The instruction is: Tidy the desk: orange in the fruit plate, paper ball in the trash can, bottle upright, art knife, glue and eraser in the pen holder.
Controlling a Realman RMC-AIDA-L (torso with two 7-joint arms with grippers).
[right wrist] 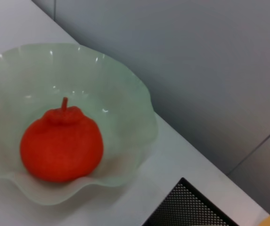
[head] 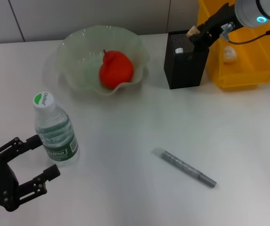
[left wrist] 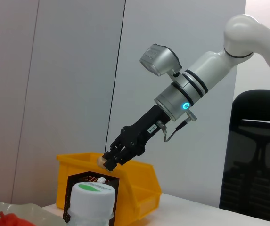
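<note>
The clear plastic water bottle (head: 54,132) stands upright near the white desk's (head: 139,188) left edge; its green-and-white cap carries small green lettering too fine to make out, and the green label around its middle has white print that is likewise unreadable. The black left gripper (head: 36,162) is raised over the desk's front left corner with its fingers spread wide, one finger just beside the bottle and the other apart from it in front, nothing held.

The right arm reaches in over the far right corner, sloping down from its silver wrist with a lit blue ring. The right gripper (head: 197,33) hangs just above the open top of the black mesh pen holder (head: 184,63), pinched on a small pale beige block (left wrist: 102,162).

The orange (head: 116,70) lies in the pale green wavy-rimmed fruit plate (head: 78,52) toward the far edge. Behind the holder stands a yellow plastic bin (head: 248,70) with a white crumpled paper ball (head: 229,54) inside. A grey pen-shaped art knife (head: 186,168) lies flat nearer the front edge, right of centre.
</note>
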